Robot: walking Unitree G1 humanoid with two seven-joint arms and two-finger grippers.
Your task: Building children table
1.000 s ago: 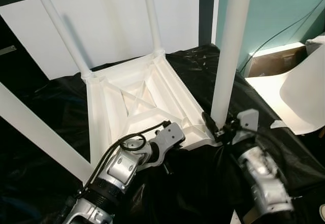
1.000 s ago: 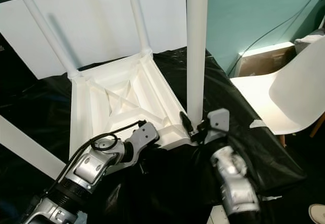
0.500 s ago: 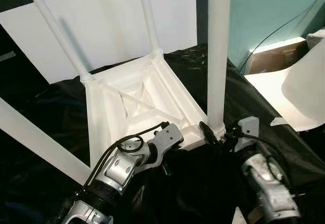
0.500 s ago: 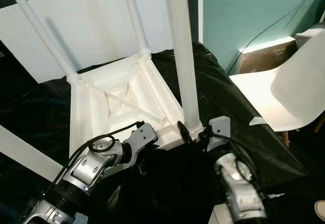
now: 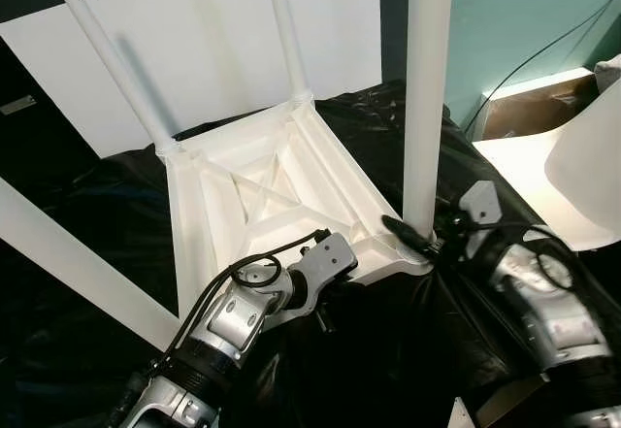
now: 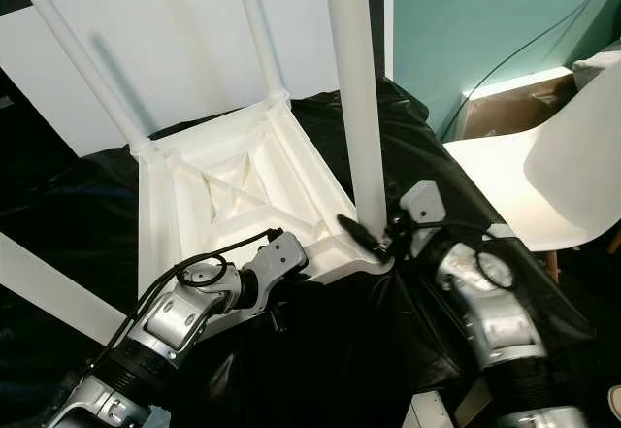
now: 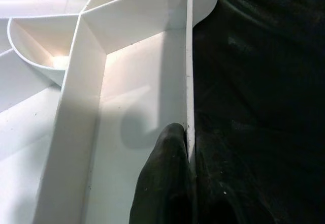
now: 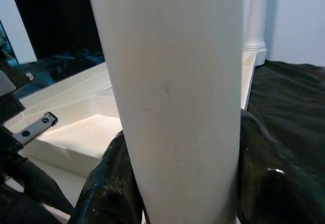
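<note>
Near-left leg: a white table leg (image 5: 68,263) slants across the left edge of the head views, standing up from the tabletop's near left corner.
Back legs: two more white legs (image 5: 116,59) rise from the far corners of the tabletop.
Tabletop: the white children's tabletop (image 5: 262,190) lies upside down on the sheet-covered surface, its ribbed underside and X-brace facing up.
Left end effector: the left end effector (image 5: 325,297) sits at the tabletop's near edge; in the left wrist view one black finger (image 7: 165,178) lies inside the thin rim (image 7: 190,82) and the other seems to lie outside it, though it is dark against the sheet, so it looks pinched narrow on the rim.
Near-right leg: a white leg (image 5: 427,88) stands nearly upright at the tabletop's near right corner.
Right end effector: the right end effector (image 5: 419,241) is clasped around the base of this leg; the right wrist view shows black fingers (image 8: 109,183) on both sides of it.
Right side: a white chair (image 6: 553,171) stands just beside the surface, before a teal wall (image 6: 466,20).
</note>
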